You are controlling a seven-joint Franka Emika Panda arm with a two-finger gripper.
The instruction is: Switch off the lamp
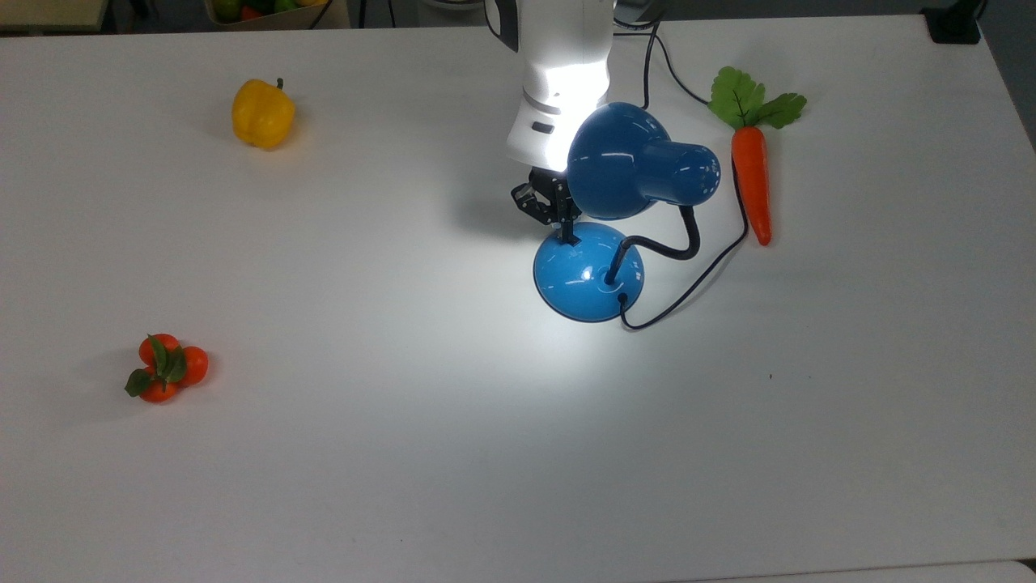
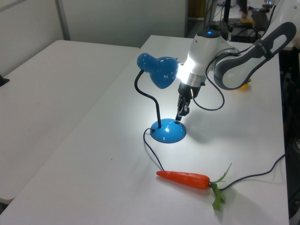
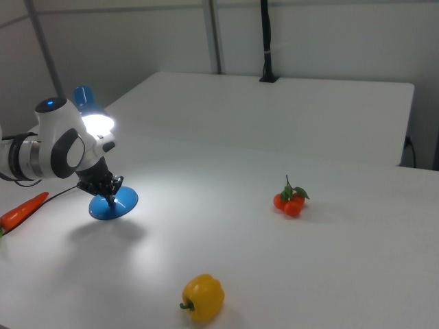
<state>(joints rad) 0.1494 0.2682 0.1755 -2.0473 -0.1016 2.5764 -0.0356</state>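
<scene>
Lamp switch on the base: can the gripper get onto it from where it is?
Probably yes. The gripper is already down at the rim of the lamp base, where the switch sits, tucked beside the shade with nothing between. Contact can't be confirmed; the light is on.

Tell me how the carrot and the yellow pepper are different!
The carrot is long, thin and orange with green leaves on top; the pepper is short, chubby and yellow with a small stem. The carrot lies close to the lamp; the pepper sits far from it. Both rest on the white table.
</scene>
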